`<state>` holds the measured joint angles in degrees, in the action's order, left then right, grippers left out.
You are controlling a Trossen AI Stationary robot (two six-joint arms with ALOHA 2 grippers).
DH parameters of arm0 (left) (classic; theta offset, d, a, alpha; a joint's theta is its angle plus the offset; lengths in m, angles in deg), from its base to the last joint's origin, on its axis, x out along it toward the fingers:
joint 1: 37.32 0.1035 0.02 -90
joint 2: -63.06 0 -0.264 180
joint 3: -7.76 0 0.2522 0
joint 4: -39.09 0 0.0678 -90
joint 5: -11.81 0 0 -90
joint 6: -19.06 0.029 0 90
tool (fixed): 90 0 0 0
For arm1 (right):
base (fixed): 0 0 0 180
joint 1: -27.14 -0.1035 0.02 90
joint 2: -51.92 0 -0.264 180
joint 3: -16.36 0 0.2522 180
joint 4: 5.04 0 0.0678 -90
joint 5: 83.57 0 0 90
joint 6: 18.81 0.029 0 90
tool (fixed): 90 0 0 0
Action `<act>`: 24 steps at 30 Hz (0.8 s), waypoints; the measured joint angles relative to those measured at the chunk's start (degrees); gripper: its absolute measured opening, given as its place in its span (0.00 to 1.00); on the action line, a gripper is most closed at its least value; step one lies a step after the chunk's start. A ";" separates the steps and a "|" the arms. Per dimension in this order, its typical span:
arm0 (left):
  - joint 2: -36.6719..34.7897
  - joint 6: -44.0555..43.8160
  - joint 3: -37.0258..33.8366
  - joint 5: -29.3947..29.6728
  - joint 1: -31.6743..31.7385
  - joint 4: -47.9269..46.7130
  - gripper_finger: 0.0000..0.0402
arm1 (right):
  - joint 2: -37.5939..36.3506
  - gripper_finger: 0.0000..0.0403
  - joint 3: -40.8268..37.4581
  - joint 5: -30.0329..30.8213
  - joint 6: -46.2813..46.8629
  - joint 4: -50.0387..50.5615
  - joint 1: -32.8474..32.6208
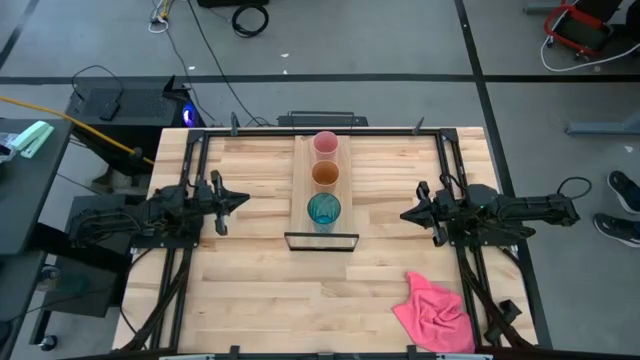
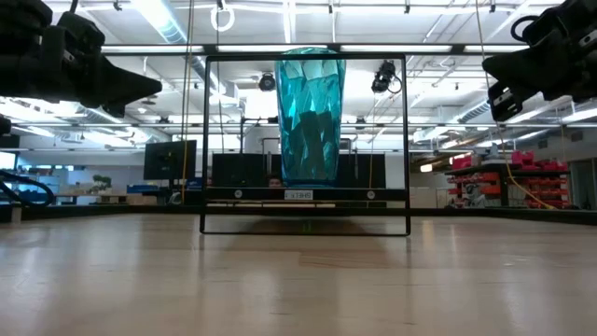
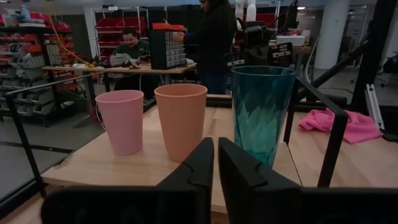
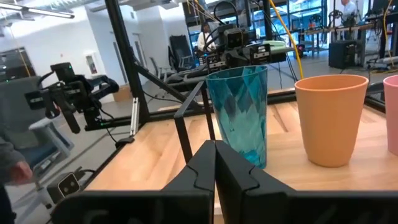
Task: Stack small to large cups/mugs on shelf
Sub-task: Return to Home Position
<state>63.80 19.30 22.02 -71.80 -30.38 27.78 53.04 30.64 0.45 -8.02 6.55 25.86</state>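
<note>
we see three cups (image 1: 325, 174) on shelf (image 1: 300, 190), 3 o'clock of left gripper (image 1: 241, 200), 9 o'clock of right gripper (image 1: 406, 213), both clenched, empty

On the slatted wooden table (image 1: 250, 290) are laid a crumpled pink cloth (image 1: 435, 312) and a light-wood plank shelf (image 1: 300, 190), lined with a pale pink tumbler (image 1: 326, 143), an orange-tan tumbler (image 1: 326, 174) and a teal tumbler (image 1: 323, 210).

Three cups (image 1: 325, 175) stand in a row on the shelf (image 1: 301, 205) (cloth (image 1: 435, 310) apart, right)

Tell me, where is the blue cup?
In the high view, the blue cup stands on the shelf in the middle of the table. It is at the shelf's black frame end, beside the orange cup.
</note>
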 joint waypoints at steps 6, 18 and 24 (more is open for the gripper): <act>0.01 -0.01 0.00 0.02 0.00 0.05 0.06 | 0.00 0.03 0.02 0.00 0.00 0.00 0.00; 0.00 -0.02 -0.02 0.01 0.00 0.12 0.09 | 0.00 0.03 0.02 0.00 0.00 0.00 0.01; -0.01 -0.02 -0.02 0.01 0.00 0.14 0.07 | 0.00 0.03 0.02 0.00 0.00 0.00 0.00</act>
<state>63.79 19.28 22.00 -71.79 -30.38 27.92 53.04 30.66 0.45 -8.02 6.55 25.86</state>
